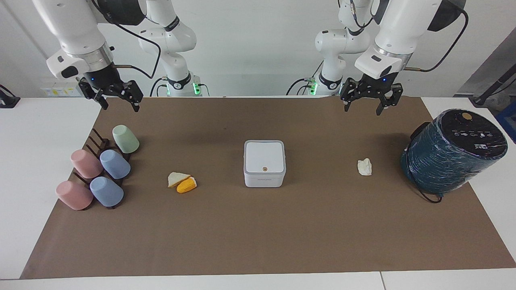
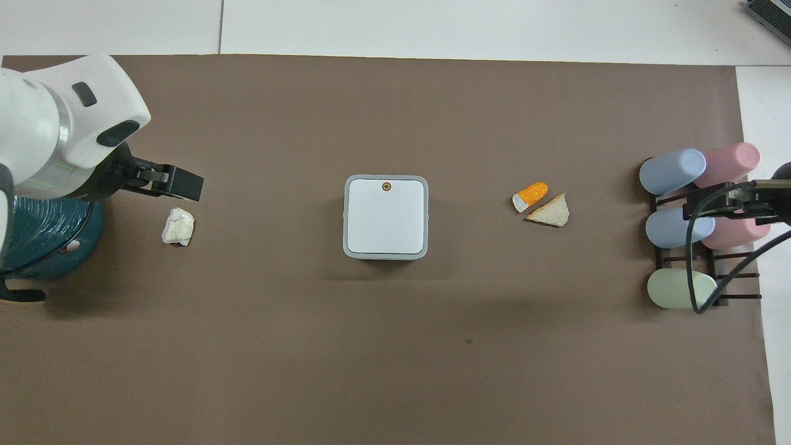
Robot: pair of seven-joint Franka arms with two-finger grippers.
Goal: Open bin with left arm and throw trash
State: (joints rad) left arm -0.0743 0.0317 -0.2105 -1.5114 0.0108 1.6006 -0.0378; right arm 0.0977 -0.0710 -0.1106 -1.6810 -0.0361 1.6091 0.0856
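Observation:
The white square bin [image 1: 264, 163] stands shut in the middle of the brown mat, its lid's orange dot on the side away from the robots; it also shows in the overhead view [image 2: 386, 216]. The paper wad [image 1: 365, 166] [image 2: 178, 226] lies toward the left arm's end. The bread wedge [image 1: 177, 178] [image 2: 550, 212] and the corn piece [image 1: 186, 185] [image 2: 532, 193] lie close together toward the right arm's end. My left gripper [image 1: 364, 108] [image 2: 173, 183] hangs open and empty, raised over the left arm's end of the mat. My right gripper [image 1: 120, 105] [image 2: 751, 201] hangs open and empty, raised over its end.
A big dark-teal wrapped cylinder [image 1: 453, 151] [image 2: 43, 238] with a black cable stands at the left arm's end. A dark rack with several pastel cups [image 1: 98, 167] [image 2: 698, 222] stands at the right arm's end. The brown mat [image 1: 258, 233] covers most of the white table.

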